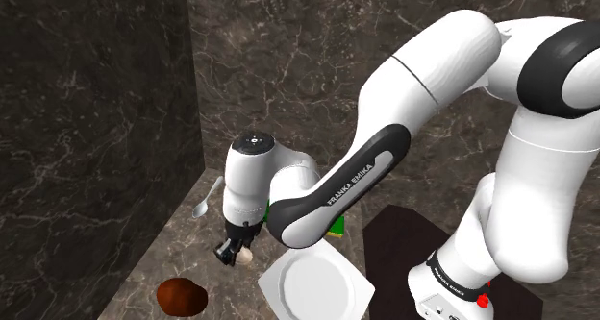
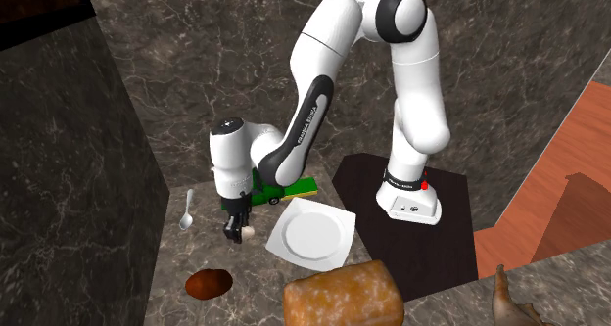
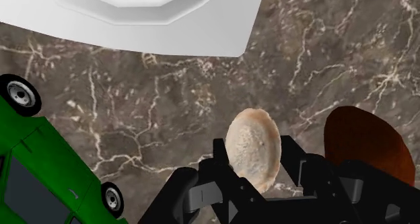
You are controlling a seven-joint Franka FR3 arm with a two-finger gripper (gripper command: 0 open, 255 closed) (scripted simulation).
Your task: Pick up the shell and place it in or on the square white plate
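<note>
Your gripper (image 3: pixel 253 155) is clamped on the pale shell (image 3: pixel 251 138), low over the marble counter (image 3: pixel 168 122), just to the shoulder view's left of the square white plate (image 1: pixel 317 287). The grasp looks made, so next lift and carry the shell over the plate.

The black gripper (image 2: pixel 233 228) points down over the dark marbled surface (image 2: pixel 166 265), a pale shell (image 2: pixel 251 231) at its tips, just beside the square white plate (image 2: pixel 311 234). A green toy car (image 2: pixel 284 189) lies beyond them, a spoon (image 2: pixel 187 213) towards the second exterior view's left, a brown lump (image 2: pixel 209 284) nearer the camera
</note>
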